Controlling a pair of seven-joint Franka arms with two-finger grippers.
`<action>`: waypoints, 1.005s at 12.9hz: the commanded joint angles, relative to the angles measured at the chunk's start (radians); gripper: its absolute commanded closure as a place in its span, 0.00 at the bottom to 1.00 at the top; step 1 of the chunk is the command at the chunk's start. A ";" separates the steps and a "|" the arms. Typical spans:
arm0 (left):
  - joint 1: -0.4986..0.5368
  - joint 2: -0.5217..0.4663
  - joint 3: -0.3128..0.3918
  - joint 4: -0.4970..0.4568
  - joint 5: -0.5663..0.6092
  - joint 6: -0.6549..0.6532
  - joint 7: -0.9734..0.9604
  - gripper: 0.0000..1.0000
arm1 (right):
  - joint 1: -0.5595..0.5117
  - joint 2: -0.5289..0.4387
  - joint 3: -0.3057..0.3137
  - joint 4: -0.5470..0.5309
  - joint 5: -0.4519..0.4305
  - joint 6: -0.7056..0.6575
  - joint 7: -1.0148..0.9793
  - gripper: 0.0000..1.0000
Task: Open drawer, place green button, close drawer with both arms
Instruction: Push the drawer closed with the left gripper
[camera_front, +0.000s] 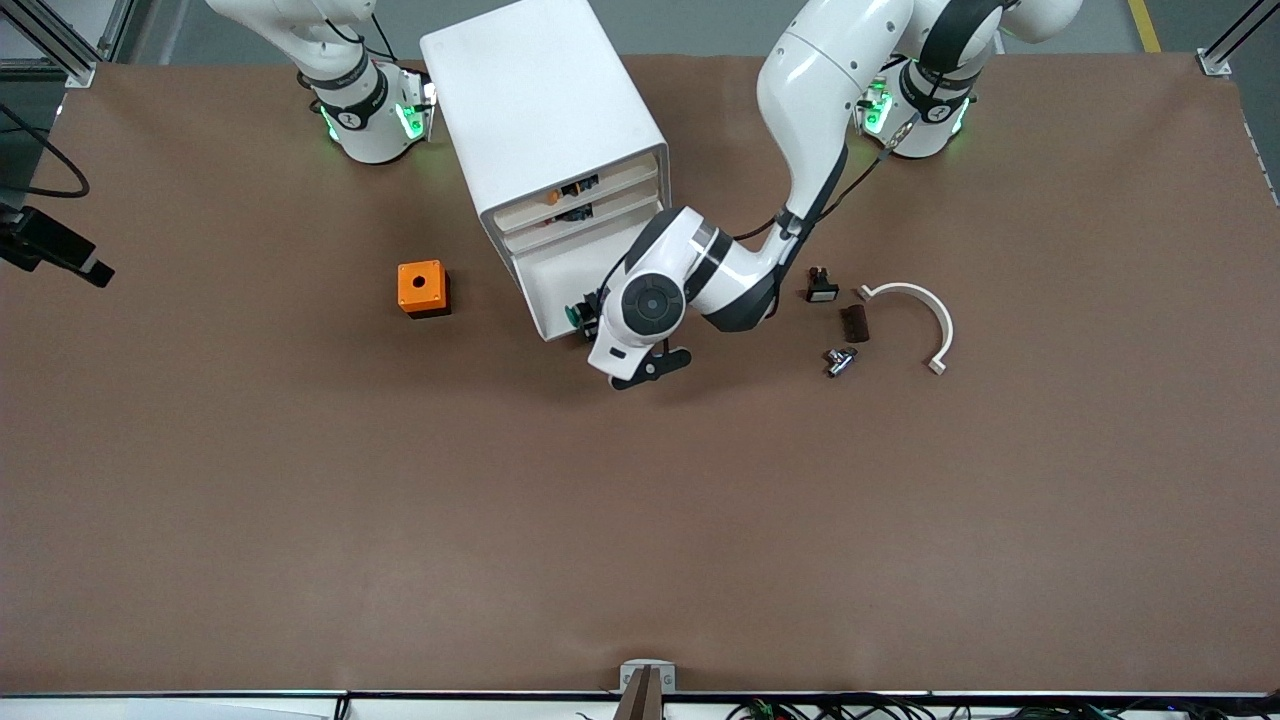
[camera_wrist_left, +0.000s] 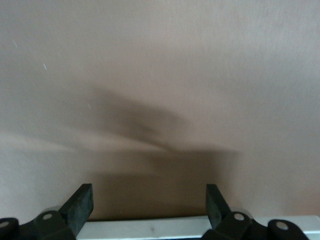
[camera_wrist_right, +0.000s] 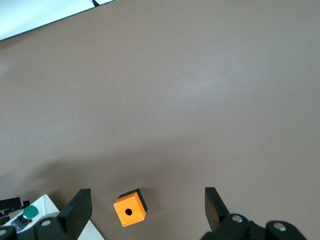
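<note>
At the cabinet (camera_front: 545, 110) front I found the drawer (camera_front: 556, 290) drawn out toward the front camera, its white floor exposed, and the button (camera_front: 577, 316) with its green cap lying in the drawer's outer end. The right wrist view confirmed this: the green cap sat on the white tray, so I judged the placing step done and the closing step outstanding. My left gripper (camera_wrist_left: 149, 206) stood low at the drawer's front edge with its jaws spread wide and holding nothing; in the left wrist view a white strip, presumably the drawer's rim, ran between the fingertips (camera_wrist_left: 80, 202), and only bare tabletop (camera_front: 640, 520) showed past it. I judged this posture to be for pushing the front home rather than for grasping. My right gripper (camera_wrist_right: 147, 207) waited high, its jaws likewise parted and empty, looking down on the orange cube (camera_front: 423, 288), which rested on the tabletop toward the right arm's end, well apart from the cabinet. A black button with a white cap (camera_front: 821, 287), a small metal fitting (camera_front: 839, 360), a dark comb-like piece (camera_front: 855, 322) and a white curved bracket (camera_front: 925, 315) lay toward the left arm's end, untouched and clear of the drawer's travel.
</note>
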 joint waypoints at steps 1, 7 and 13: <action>-0.003 -0.008 -0.052 -0.016 0.006 0.003 -0.077 0.01 | -0.034 -0.039 0.037 -0.016 -0.015 -0.001 -0.015 0.00; -0.027 0.005 -0.115 -0.036 -0.028 0.003 -0.141 0.01 | -0.051 -0.033 0.057 0.024 -0.015 -0.006 -0.024 0.00; -0.052 0.009 -0.121 -0.038 -0.049 0.003 -0.164 0.01 | -0.056 0.043 0.055 0.094 -0.070 0.023 -0.016 0.00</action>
